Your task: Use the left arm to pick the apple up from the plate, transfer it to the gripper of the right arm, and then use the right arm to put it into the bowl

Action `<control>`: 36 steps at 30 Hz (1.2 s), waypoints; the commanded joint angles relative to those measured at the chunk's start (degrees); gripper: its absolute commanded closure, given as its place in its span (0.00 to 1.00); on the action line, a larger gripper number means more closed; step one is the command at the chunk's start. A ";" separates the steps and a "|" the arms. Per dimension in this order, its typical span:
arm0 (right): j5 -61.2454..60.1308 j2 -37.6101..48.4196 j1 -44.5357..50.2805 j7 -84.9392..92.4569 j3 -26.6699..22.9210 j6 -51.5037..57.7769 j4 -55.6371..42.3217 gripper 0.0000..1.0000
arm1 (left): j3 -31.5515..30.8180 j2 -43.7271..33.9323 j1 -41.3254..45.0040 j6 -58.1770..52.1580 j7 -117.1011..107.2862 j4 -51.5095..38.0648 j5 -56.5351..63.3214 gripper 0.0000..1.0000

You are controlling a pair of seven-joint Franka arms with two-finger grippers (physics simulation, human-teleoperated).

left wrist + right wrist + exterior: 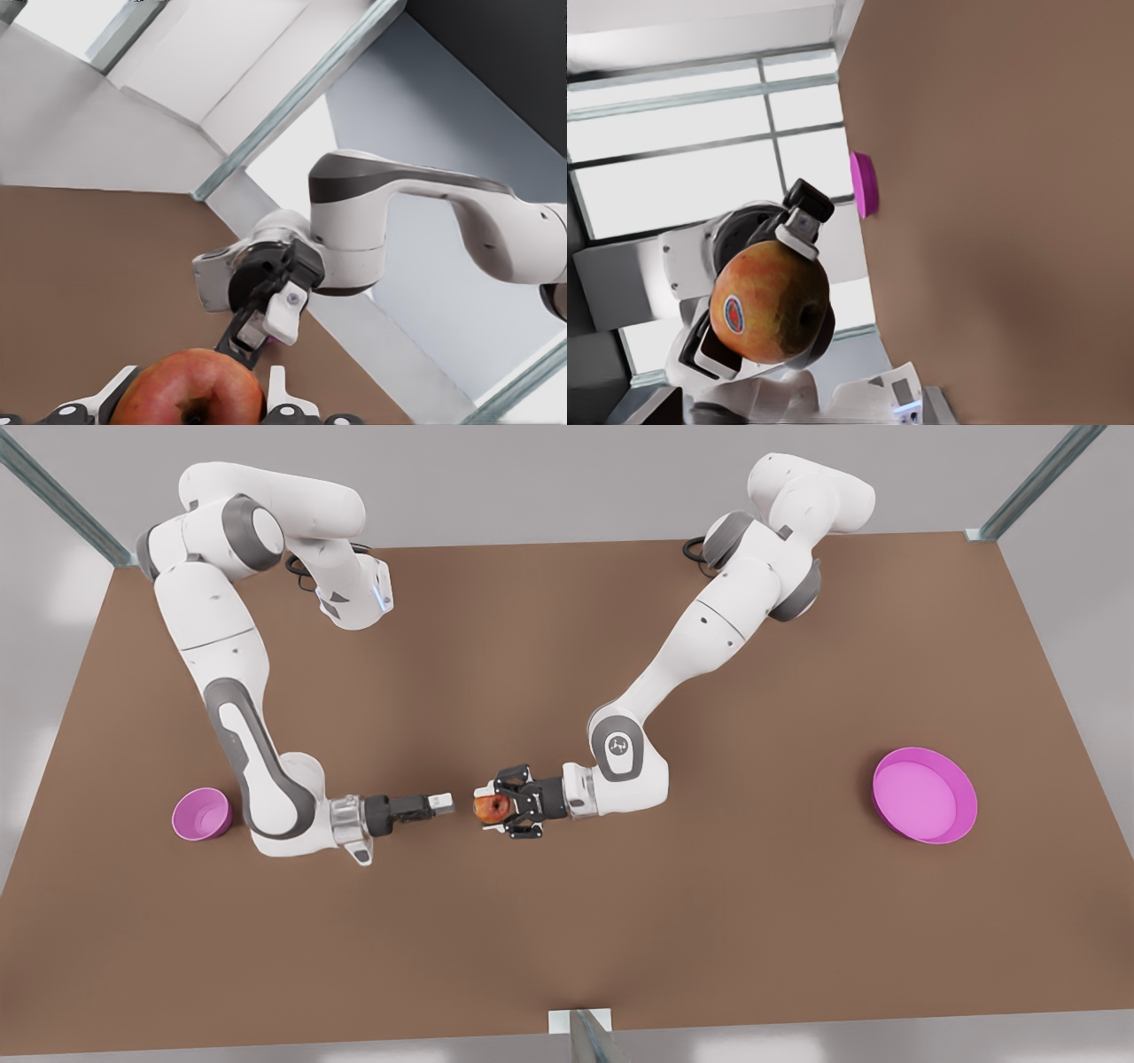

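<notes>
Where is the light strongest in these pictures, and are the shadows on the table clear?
Front view: soft, even light, only faint shadows on the table. Right wrist view: bright windows glare behind the apple, held in the left gripper. Left wrist view: a pale shine on the apple, the right gripper beyond it evenly lit.

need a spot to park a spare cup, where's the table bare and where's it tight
Bare: table along the front view's lower edge, and between left hand and plate. Crowded: mid-table, where the left hand holds the apple facing the right hand, and by the bowl.
</notes>
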State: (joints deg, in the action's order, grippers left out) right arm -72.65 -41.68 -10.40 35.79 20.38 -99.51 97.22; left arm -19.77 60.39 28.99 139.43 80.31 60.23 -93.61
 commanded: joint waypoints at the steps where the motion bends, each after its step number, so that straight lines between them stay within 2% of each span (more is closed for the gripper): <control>1: -0.47 0.46 0.03 22.13 0.62 0.72 0.86 0.00 | -0.53 -0.10 0.02 -0.22 15.66 -0.03 -0.08 0.30; 8: -3.02 1.16 -0.77 16.69 3.08 -2.53 2.10 0.01 | -0.54 -0.01 0.11 -0.22 15.66 -0.03 -0.08 0.30; 19: 0.41 1.25 -0.06 -2.65 2.82 -5.96 0.87 0.00 | -0.62 -0.01 0.19 -0.22 15.66 0.06 -0.08 0.30; 25: 0.41 0.89 0.46 -4.06 2.91 -6.40 0.78 0.00 | -0.62 -0.01 0.28 -0.13 15.49 0.06 -0.08 0.30; 29: 3.48 2.39 0.38 -16.71 4.14 -6.13 -0.45 0.00 | -0.62 0.08 0.28 -0.13 15.49 0.06 -0.08 0.30; 36: 3.84 2.21 0.47 -17.60 4.32 -6.05 -0.81 0.00 | -0.54 -0.01 0.28 -0.13 15.49 0.15 -0.08 0.30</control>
State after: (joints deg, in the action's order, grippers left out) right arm -69.14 -39.50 -9.91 30.20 24.65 -105.64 96.40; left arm -20.29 60.49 29.27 139.56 93.79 60.40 -93.72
